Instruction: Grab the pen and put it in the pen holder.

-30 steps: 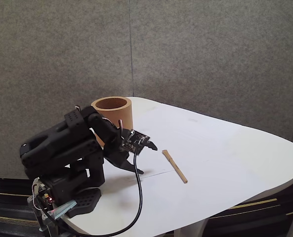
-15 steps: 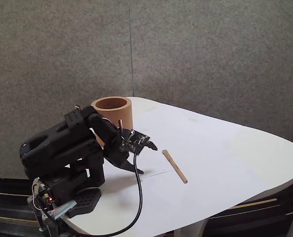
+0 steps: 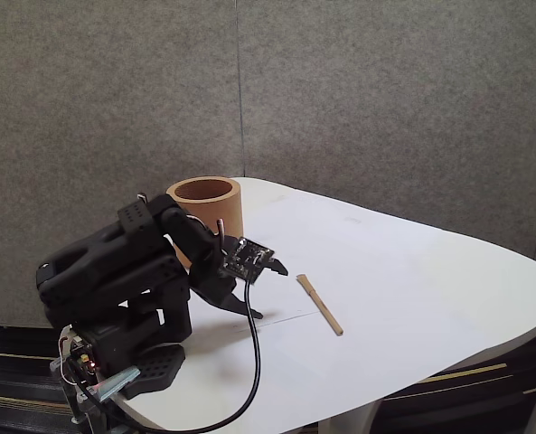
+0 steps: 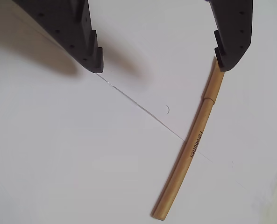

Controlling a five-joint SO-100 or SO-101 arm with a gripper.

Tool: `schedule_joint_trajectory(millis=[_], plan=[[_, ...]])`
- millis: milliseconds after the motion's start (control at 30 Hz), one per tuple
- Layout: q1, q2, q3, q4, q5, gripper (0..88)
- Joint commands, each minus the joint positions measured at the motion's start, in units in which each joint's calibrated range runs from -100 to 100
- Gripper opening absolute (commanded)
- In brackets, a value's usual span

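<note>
Now | claw (image 4: 159, 65) part open | pen (image 4: 190, 148) on table | pen holder (image 3: 205, 214) w/o pen.

I judge this an office: grey fabric partition panels (image 3: 358, 108) enclose a white rounded bench (image 3: 448, 298), with dark striped carpet (image 3: 14, 362) beneath it in the fixed view.

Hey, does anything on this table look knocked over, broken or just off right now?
Nothing stands out. The pen lies flat and whole on the white table, the pen holder stands upright behind the arm, and the gripper is open above the tabletop with nothing in it.
</note>
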Motion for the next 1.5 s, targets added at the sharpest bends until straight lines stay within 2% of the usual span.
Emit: schedule_joint_trajectory(millis=[0,567,900,1100,1233,1467], plan=[[0.1,-0.1,-2.3,1.7,0.2,34.2],[0.5,-0.1,-3.8,1.5,0.2,34.2],[0.6,2.0,-19.2,-1.4,-0.1,34.1],[0.6,16.4,-33.7,-1.4,-0.2,34.1],[0.7,27.0,-43.8,-1.4,-3.8,34.1],[0.9,42.7,-57.5,-1.4,-13.0,34.1]])
